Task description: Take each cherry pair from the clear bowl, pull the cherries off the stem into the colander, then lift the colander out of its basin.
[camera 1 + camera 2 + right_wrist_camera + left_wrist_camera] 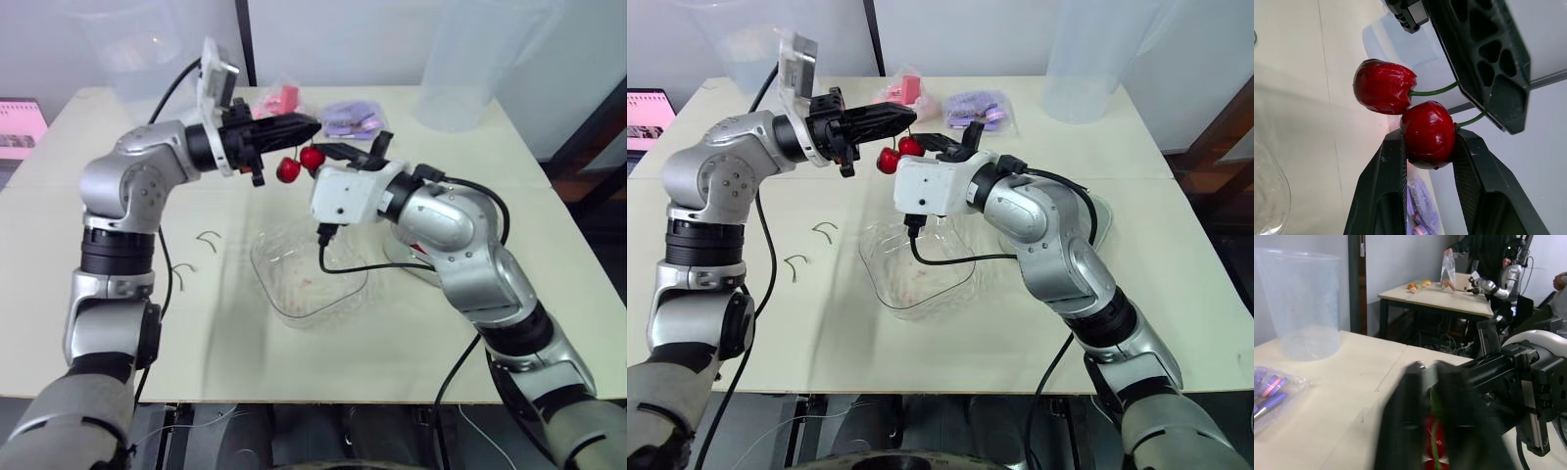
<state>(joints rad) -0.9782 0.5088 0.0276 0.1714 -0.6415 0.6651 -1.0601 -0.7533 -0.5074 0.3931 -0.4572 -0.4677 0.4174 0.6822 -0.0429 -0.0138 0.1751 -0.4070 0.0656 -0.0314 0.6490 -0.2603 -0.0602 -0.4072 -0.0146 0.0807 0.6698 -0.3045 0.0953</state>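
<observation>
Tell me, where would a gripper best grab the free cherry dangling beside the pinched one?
Probably take the free cherry across its round middle, coming from the side away from the left gripper. Its stem runs into that gripper, so only the fruit is exposed; the right gripper clamps the other cherry likewise.

**Q:** What class of site is this?

**A:** A robotics laboratory or test room.

**Q:** State the evidence.

**A:** A pale beige rectangular work table (441, 333) stands before bare white walls. A second beige table (1435, 297) behind it has another silver-and-black robot arm (1496, 284) working over it. A person in dark clothing (1484, 249) stands there, and a clear plastic bag (1448, 271) is held upright. Loose cables (1444, 340) hang beneath. A tall translucent plastic tub (1300, 303) stands on the near table. A dark-framed screen showing pink graphics (647, 113) sits off the table's left edge.
</observation>
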